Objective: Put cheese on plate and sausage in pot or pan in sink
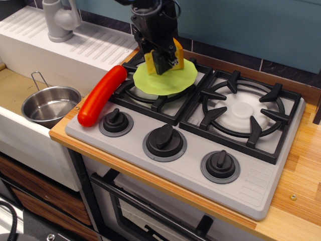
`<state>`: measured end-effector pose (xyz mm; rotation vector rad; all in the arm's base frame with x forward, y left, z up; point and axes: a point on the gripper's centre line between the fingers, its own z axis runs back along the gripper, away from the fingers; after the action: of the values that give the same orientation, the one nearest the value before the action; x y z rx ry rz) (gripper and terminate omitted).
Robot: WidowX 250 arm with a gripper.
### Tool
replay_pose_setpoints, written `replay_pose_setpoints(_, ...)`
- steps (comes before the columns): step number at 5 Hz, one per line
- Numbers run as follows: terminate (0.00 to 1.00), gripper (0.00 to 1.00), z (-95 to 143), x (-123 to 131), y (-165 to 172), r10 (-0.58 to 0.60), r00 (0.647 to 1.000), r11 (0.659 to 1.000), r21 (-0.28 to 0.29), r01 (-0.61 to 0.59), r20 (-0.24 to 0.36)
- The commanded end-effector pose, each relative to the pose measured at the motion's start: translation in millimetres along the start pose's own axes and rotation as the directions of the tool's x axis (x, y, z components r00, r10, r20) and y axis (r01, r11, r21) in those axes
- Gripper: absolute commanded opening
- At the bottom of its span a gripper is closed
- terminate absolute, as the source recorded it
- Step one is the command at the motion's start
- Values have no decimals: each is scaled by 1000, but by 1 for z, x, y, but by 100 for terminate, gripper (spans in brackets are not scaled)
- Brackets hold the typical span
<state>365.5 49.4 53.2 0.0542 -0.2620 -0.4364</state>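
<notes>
Three knobs point(164, 136) (two burners point(244, 111))

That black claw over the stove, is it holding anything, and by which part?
Yes: the claw grips the yellow toy cheese wedge by its flat sides, just above the round light-green plate.

Light-green plate point(168, 80), red sausage point(102, 95)

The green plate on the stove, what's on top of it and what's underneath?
Above the plate, the gripper holds the cheese at its back edge; whether it touches the plate is hidden. Underneath is the left burner grate, with the burner's centre covered.
</notes>
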Motion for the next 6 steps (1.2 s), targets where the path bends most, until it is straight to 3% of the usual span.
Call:
replay_pose_setpoints(1, 0, 100, 42, 15, -12, 37, 999, 999, 23, -37, -11)
replay_pose_setpoints(4, 0, 100, 84, -16, -49, 86, 996, 996, 4, -85, -35)
replay_pose_setpoints(6, 0, 100, 92, -17, -51, 79, 995, 997, -1, -79, -59)
